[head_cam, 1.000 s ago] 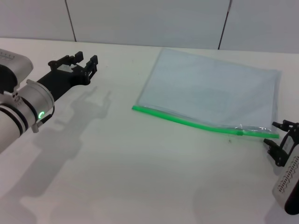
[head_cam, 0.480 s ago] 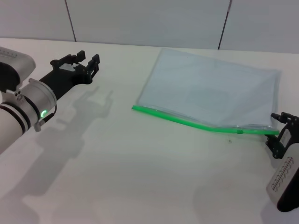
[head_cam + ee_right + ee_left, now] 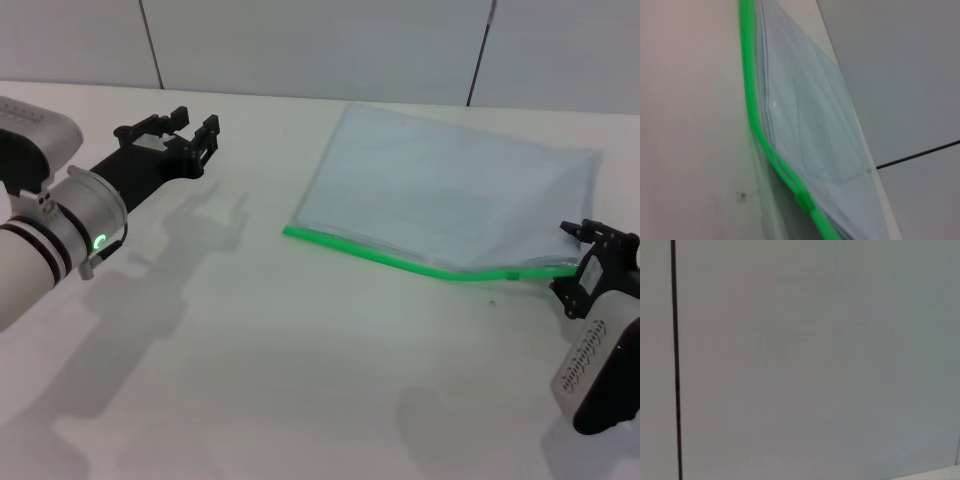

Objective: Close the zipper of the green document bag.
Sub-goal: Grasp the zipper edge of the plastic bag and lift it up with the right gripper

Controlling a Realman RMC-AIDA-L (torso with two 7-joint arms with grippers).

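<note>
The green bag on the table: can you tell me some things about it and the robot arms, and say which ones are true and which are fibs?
1. The green document bag lies flat on the white table. True.
2. The zipper is red. False: it is bright green.
3. The right gripper is at the bag's zipper corner. True.
4. The left gripper is touching the bag. False: it is well away from it, above the table.
5. The slider sits near the right gripper's end. True.
</note>
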